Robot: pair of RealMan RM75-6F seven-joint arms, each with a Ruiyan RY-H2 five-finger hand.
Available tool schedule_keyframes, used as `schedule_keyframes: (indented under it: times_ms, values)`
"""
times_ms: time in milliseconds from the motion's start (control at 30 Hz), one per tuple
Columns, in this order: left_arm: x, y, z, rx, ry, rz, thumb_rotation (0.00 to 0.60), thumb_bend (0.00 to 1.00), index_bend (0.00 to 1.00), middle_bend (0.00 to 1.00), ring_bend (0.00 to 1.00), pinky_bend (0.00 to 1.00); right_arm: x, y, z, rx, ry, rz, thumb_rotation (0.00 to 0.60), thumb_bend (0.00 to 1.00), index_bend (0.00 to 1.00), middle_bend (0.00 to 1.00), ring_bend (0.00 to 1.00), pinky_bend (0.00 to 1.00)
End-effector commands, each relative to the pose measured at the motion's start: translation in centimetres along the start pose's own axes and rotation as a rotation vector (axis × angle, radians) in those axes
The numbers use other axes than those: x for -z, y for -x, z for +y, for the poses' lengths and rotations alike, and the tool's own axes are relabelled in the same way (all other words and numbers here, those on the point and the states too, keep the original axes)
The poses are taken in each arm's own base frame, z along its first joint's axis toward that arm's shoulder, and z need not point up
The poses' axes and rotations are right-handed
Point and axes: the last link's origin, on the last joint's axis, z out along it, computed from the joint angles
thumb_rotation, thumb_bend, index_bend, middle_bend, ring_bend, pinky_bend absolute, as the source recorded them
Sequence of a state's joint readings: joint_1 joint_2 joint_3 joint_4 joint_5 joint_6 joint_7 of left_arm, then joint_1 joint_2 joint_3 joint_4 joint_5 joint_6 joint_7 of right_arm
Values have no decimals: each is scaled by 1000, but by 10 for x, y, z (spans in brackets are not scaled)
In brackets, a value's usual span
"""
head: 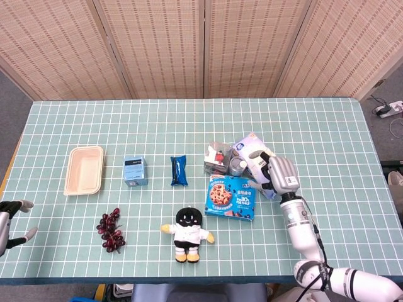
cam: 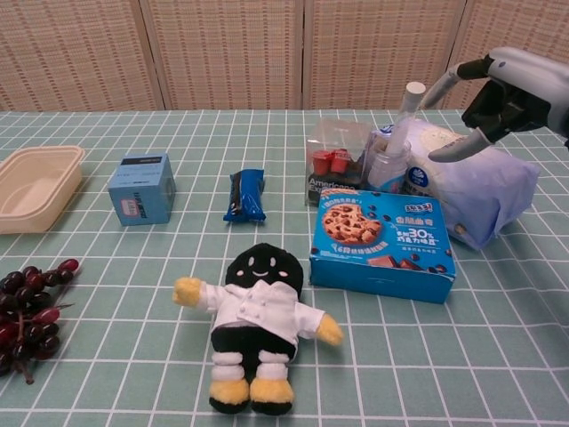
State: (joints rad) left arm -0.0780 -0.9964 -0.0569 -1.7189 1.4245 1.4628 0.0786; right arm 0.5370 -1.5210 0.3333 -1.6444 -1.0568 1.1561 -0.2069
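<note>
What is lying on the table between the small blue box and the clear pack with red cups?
One thing only: a dark blue snack bar, lying apart from both the blue box and the clear pack. The head view shows this best; the chest view confirms it.

A mint-green tablecloth (head: 315, 126) with a white grid carries a blue cookie box (cam: 384, 243) printed with brown chocolate-chip cookies, a pale lavender-white bag (cam: 484, 187), a black plush doll (cam: 258, 320) in white with yellow hands and feet, dark red grapes (head: 111, 229), a cream tray (head: 84, 170) and a light blue carton (head: 135, 170).
</note>
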Motion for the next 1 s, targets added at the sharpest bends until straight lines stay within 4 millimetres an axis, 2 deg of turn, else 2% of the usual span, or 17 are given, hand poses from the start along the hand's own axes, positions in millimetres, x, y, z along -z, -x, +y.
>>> schedule_keyframes:
  times_ms: [33,300,433,1000]
  values:
    - [0,-1,-1,4,0,0,600,188,470,444,336,441,-9,3,-3,-40,-4,11,600,75,361,1000,1000,1000]
    - [1,-1,0,14,5,-5,600,188,471,444,336,441,-19,7,-8,-69,4,6,600,106,381,1000,1000,1000]
    - [1,-2,0,21,8,-10,600,188,471,444,336,441,-23,9,-10,-86,13,-21,600,182,384,1000,1000,1000]
    - [2,-4,0,36,14,-17,600,189,470,444,336,441,-32,15,-13,-117,38,-88,600,191,421,1000,1000,1000]
